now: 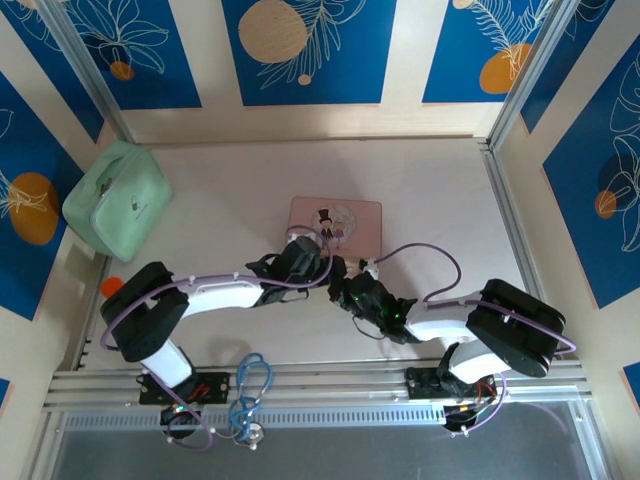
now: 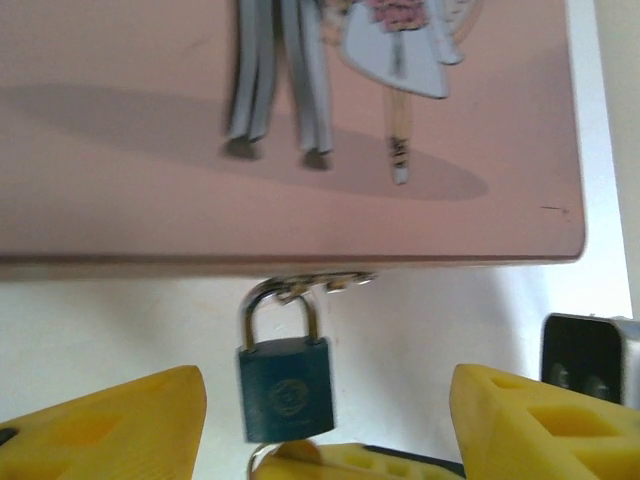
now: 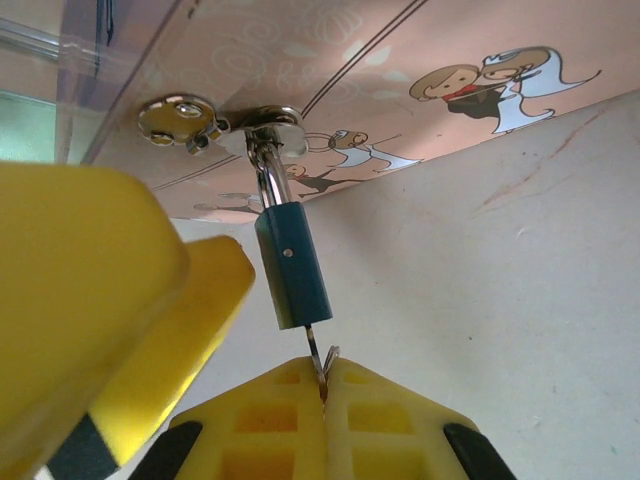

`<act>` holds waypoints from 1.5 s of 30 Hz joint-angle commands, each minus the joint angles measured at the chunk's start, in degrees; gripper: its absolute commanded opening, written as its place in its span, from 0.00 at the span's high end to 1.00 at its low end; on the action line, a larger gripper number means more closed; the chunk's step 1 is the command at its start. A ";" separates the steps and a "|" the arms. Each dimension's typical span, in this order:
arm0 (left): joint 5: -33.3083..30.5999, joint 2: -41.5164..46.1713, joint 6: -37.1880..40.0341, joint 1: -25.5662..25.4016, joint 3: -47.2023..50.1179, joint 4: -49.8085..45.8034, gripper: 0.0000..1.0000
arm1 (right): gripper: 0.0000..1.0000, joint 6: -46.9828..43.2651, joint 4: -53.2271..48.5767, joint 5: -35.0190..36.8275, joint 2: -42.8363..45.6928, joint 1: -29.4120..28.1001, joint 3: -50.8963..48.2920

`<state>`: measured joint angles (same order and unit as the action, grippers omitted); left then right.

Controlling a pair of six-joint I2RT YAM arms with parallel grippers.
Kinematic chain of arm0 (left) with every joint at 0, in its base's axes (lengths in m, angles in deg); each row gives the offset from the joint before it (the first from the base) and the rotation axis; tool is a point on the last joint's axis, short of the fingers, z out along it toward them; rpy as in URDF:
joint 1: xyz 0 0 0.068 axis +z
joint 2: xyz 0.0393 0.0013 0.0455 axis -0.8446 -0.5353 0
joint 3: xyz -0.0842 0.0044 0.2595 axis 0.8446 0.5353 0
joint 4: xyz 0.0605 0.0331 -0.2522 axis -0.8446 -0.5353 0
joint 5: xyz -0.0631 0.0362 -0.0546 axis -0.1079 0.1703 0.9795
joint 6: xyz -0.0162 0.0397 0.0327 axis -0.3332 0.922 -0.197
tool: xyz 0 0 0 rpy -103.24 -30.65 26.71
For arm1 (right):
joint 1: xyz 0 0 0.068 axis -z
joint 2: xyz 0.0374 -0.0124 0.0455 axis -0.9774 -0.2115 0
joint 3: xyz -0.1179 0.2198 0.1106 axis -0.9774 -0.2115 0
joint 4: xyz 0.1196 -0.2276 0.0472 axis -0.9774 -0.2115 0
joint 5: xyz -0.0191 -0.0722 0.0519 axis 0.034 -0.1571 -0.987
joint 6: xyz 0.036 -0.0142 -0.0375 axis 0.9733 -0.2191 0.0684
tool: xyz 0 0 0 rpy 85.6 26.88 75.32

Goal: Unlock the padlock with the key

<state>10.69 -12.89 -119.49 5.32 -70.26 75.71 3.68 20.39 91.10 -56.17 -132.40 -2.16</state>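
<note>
Blue floral wall panels (image 1: 310, 50), pale tabletop (image 1: 430, 190)

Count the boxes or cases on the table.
2. A pink rectangular tin with a cartoon couple on its lid lies mid-table; a mint-green soft case sits at the far-left corner. Something small could be hidden from the top camera.

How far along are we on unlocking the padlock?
Done: the key sits at the underside of the padlock, apparently inserted. In hand: the right gripper is shut on the key, and the left gripper stands open around the padlock. Left: the shackle is closed through the hasp of the pink tin, so turning and release remain.
</note>
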 commanded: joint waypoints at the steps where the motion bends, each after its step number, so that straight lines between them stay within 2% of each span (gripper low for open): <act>1: -1.56 1.97 -3.33 -0.09 1.32 1.49 0.34 | 1.00 0.72 2.08 -0.13 -0.61 0.39 -0.81; 6: -0.62 0.34 -3.30 -0.17 0.28 1.22 0.42 | 1.00 0.79 1.83 -0.18 -0.64 0.51 -0.72; 14: 0.86 -3.48 -5.22 -0.16 0.07 4.03 0.42 | 1.00 0.21 2.01 -0.65 -0.99 0.49 -0.28; 22: 0.75 -3.95 -6.53 -0.10 -0.59 5.01 0.55 | 1.00 0.06 2.18 -0.71 -1.26 0.54 -0.19; 24: 1.15 -4.53 -6.62 -0.08 -0.96 5.04 0.55 | 1.00 0.20 2.31 -0.67 -1.17 0.54 -0.27; 27: 1.91 -5.46 -7.56 -0.16 -0.66 6.03 0.50 | 1.00 0.11 2.53 -0.70 -1.03 0.55 -0.37; 30: 2.39 -6.08 -8.32 -0.18 -0.17 6.89 0.51 | 1.00 -0.02 2.62 -0.66 -1.07 0.54 -0.37; 41: 1.83 -5.31 -8.13 -0.42 -1.59 4.33 0.84 | 1.00 -0.40 2.58 -0.94 -1.21 0.64 -0.01; 43: 1.73 -5.44 -8.03 -0.34 -2.20 3.52 0.87 | 1.00 -0.96 -0.01 -1.12 -0.40 0.56 1.25; 45: 1.65 -5.58 -7.99 -0.33 -2.75 2.91 0.88 | 0.91 -1.34 -3.86 0.35 1.92 -0.23 2.07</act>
<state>11.67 -18.33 -128.12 5.36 -70.78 80.24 3.62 19.87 90.75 -56.58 -131.92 -2.18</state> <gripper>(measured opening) 0.225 0.068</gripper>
